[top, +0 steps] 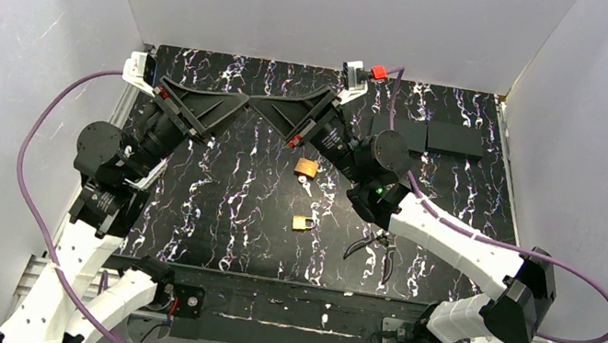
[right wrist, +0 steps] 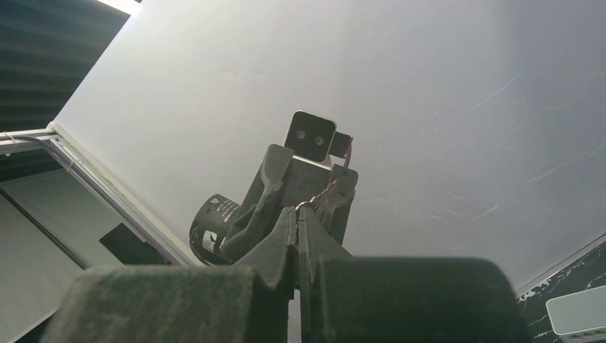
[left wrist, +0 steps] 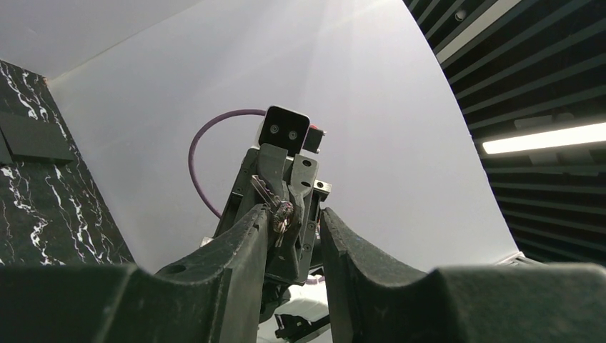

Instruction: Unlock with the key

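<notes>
Right fingers (right wrist: 275,246) pinch the key (left wrist: 280,214) at their tips, between the narrowly parted left fingers (left wrist: 229,250).

Tiny dull-metal key (left wrist: 281,213), pinched at right pincer (right wrist: 298,213) tips, held aloft

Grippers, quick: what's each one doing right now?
Left gripper: open, nothing gripped.
Right gripper: closed, something tiny at its tips, cannot tell what.

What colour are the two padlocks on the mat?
Both padlocks are brass-gold; the top view shows them best.
</notes>
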